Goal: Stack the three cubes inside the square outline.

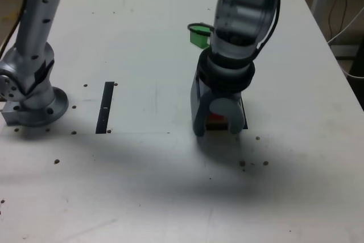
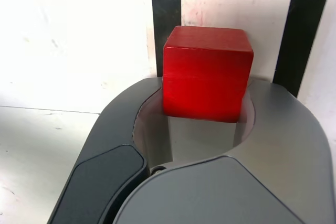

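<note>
Your pincer (image 1: 216, 126) is clenched on the red cube (image 2: 206, 74), the cube sitting between its jaws over the square outline (image 2: 304, 35); green cube (image 1: 199, 36) sits off at twelve o'clock.

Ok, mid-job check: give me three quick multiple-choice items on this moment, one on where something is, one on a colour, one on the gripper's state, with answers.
1. Where is the green cube?
A. On the table behind the arm
B. Inside the square outline
C. On the black strip

2. What colour is the cube between the jaws?
A. Yellow
B. Red
C. Green

3. How is the gripper?
A. Wide open and empty
B. Out of view
C. Shut on a cube

Answers:
1 A: the exterior view shows it further back, apart from the square outline.
2 B: the wrist view shows the red cube in the jaws.
3 C: the jaws press the red cube's sides over the outline.
</note>
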`<state>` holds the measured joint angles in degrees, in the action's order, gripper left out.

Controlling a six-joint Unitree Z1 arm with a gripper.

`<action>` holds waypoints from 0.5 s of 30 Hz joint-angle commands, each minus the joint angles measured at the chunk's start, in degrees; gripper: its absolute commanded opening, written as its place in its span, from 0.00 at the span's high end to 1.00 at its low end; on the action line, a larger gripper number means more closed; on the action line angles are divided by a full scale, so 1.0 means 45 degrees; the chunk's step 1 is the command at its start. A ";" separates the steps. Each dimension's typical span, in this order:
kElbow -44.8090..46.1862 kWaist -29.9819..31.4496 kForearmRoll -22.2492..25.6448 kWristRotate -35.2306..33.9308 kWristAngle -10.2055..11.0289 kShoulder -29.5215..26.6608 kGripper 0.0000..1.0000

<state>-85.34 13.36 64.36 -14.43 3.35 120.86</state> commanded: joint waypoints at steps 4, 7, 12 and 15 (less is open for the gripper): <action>-0.0094 0.0000 -0.0024 0.0069 -0.0022 0.0060 0.66; -0.0167 0.0000 -0.0002 0.0081 -0.0005 0.0023 0.61; -0.0208 0.0000 0.0002 0.0078 0.0104 -0.0082 0.42; -0.0203 0.0002 0.0020 0.0029 0.0229 -0.0197 0.21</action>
<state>-86.23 13.36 64.29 -14.20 4.10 120.71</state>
